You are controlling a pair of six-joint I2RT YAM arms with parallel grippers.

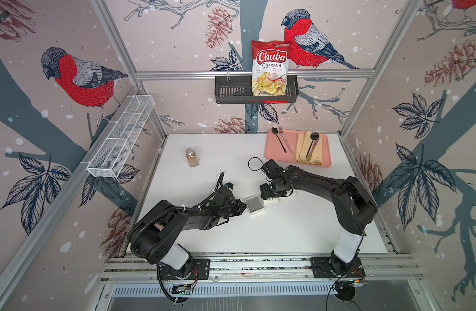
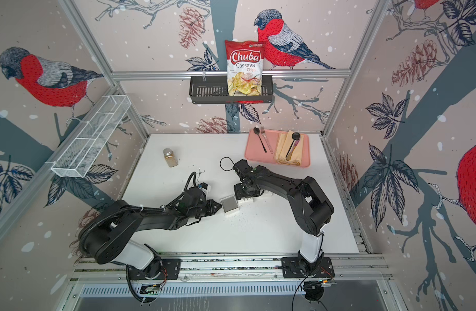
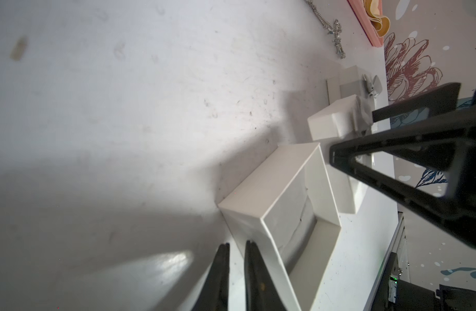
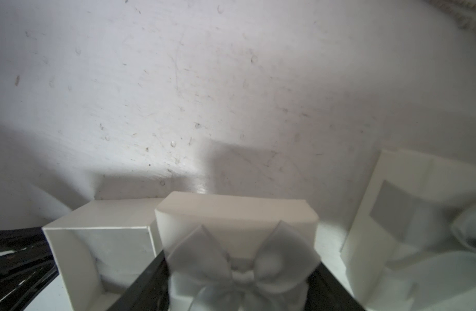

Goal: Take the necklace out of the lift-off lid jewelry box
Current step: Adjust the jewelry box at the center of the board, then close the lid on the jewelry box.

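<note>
Pale wallpapered walls (image 1: 177, 40) printed with red-breasted birds are enclosing a scuffed white tabletop (image 1: 285, 234) spreading under the fingers (image 3: 218, 285).

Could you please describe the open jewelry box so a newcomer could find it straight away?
On the white table, look to the middle, between the left gripper and the right gripper. The open box is the small white square there. Unlike the lid beside it, it has no bow and shows a grey lining.
</note>
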